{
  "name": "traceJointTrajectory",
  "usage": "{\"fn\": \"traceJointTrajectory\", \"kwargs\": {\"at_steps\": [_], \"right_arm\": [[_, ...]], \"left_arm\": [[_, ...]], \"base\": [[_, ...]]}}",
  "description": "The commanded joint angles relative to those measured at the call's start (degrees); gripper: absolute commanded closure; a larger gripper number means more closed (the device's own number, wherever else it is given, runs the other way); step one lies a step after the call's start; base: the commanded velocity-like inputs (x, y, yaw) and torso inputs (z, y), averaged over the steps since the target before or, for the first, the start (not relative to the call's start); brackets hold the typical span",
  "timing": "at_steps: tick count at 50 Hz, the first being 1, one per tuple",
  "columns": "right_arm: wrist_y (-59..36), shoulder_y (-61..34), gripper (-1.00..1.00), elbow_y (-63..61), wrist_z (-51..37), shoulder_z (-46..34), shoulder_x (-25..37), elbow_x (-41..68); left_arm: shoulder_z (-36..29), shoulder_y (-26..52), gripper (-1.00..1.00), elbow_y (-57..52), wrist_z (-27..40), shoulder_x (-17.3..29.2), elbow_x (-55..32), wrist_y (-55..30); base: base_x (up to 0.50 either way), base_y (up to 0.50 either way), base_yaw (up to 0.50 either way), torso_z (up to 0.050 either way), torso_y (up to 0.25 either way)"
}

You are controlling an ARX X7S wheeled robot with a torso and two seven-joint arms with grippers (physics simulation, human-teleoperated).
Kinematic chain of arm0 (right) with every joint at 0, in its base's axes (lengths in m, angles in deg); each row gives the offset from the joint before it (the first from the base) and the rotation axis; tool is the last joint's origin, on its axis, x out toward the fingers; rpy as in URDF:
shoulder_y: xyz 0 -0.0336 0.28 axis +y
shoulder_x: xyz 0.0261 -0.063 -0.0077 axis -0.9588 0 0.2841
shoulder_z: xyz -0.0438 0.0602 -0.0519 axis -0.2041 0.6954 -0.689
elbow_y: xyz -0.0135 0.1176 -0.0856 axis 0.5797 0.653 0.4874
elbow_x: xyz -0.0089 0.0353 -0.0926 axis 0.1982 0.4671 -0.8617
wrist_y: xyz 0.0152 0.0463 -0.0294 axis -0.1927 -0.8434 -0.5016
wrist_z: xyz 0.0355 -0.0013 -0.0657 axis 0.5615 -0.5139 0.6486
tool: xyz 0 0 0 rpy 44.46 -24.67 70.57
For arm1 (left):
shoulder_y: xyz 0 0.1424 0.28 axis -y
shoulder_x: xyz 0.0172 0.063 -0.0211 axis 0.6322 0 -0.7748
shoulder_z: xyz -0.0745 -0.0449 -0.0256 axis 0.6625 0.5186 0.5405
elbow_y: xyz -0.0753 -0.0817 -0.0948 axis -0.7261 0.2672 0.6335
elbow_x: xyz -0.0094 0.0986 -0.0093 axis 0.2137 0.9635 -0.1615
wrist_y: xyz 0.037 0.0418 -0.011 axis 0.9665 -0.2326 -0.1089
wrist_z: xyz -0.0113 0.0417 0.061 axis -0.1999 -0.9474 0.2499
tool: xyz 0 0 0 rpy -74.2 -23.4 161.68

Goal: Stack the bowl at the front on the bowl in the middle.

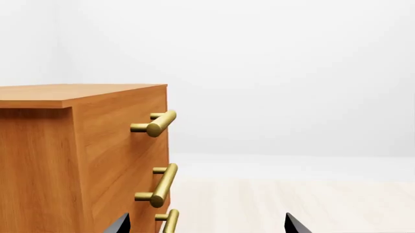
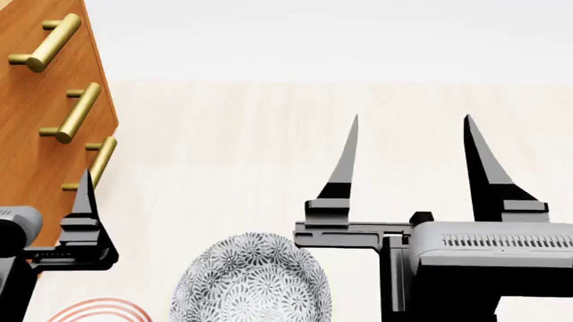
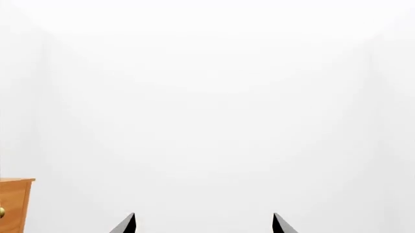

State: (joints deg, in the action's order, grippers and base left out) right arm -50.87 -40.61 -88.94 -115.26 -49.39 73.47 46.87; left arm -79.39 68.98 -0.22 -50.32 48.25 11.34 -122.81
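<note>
Both arms hang above the pale counter [image 2: 268, 134]. The right pincer [image 2: 410, 144] is spread wide with nothing in it; the left pincer [image 1: 206, 224] is apart too. A grey patterned bowl [image 2: 251, 282] sits below, beside a red-ringed bowl [image 2: 94, 312], near the wooden dresser [image 2: 40, 121]

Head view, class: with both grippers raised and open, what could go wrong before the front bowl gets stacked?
1. The patterned grey bowl sits low in the head view and a red-ringed dish is cut off, so picking the wrong bowl is possible.
2. The left gripper is near the wooden drawer unit; swinging could strike its brass handles.
</note>
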Motion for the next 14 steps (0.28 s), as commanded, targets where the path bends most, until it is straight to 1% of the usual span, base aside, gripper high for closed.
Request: {"fn": "traceJointTrajectory", "kwargs": {"at_steps": [1,14], "right_arm": [[3.5,1.4,-1.0,-0.4,-0.2,0.0,0.1,-2.7],[3.9,1.8,-1.0,-0.5,-0.4,0.1,0.2,-2.7]], "left_arm": [[-0.3,0.0,-1.0,0.0,0.2,0.3,-0.2,0.0],[-0.6,-0.1,-1.0,0.3,0.4,0.4,-0.3,0.3]], "base": [[0.0,0.0,0.0,0.0,0.0],[0.0,0.0,0.0,0.0,0.0]]}}
